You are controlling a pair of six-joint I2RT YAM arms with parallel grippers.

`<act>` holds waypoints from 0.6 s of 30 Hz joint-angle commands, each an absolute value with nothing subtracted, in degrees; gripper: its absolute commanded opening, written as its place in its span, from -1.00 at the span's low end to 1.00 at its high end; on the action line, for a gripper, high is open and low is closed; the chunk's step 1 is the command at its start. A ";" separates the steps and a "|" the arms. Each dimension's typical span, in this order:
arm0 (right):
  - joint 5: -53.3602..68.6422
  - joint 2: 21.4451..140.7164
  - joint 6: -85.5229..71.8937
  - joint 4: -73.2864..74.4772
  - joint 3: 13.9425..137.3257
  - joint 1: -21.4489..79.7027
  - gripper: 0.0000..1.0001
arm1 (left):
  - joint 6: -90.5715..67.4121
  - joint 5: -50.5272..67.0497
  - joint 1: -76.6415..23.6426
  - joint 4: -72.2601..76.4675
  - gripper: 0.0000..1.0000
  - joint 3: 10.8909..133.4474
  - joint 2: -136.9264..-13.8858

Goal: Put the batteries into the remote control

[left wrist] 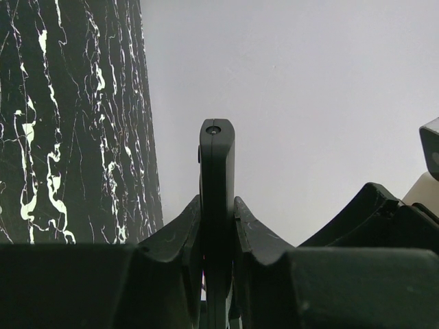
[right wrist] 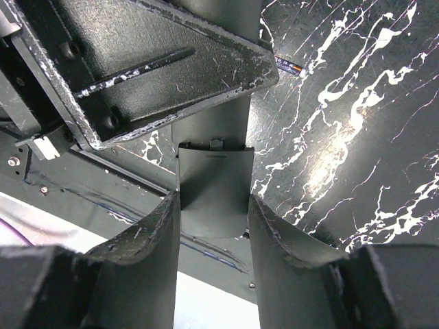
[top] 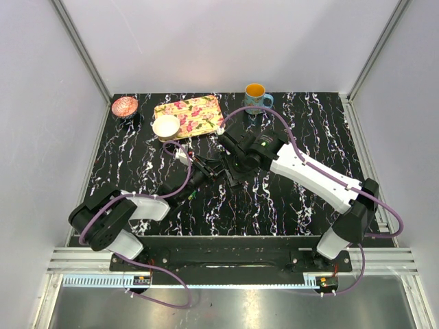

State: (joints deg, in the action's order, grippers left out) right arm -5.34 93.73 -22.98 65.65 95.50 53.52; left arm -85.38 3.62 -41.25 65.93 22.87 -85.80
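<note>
My left gripper (top: 204, 171) (left wrist: 217, 205) is shut on the remote control (left wrist: 217, 171), a slim black bar that I see edge-on, sticking out past the fingertips. My right gripper (top: 236, 175) (right wrist: 214, 199) is right beside it, shut on a dark curved battery cover (right wrist: 214, 188) with small tabs on its far edge. In the right wrist view the left gripper's body fills the upper left. One small battery (right wrist: 289, 66) lies on the black marble table beyond it. The other batteries are not visible.
A floral tray (top: 199, 112), a white bowl (top: 166, 126) and a pink bowl (top: 125, 106) stand at the back left. A blue mug (top: 256, 96) stands at the back middle. White walls enclose the table (top: 309, 123).
</note>
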 commanded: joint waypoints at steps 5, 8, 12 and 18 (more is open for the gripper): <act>-5.01 93.34 -23.82 64.60 95.10 54.23 -1.00 | -85.61 1.67 -41.57 68.12 -1.00 23.99 -83.23; -4.75 93.08 -23.91 64.77 94.75 54.14 -1.00 | -85.52 1.67 -41.57 68.03 -1.00 24.08 -83.32; -4.39 92.99 -24.17 64.86 94.66 54.40 -1.00 | -84.99 1.41 -41.48 67.24 -1.00 24.17 -83.06; -4.57 93.25 -24.17 64.69 94.48 54.49 -1.00 | -84.73 1.76 -41.57 67.06 -1.00 24.70 -83.06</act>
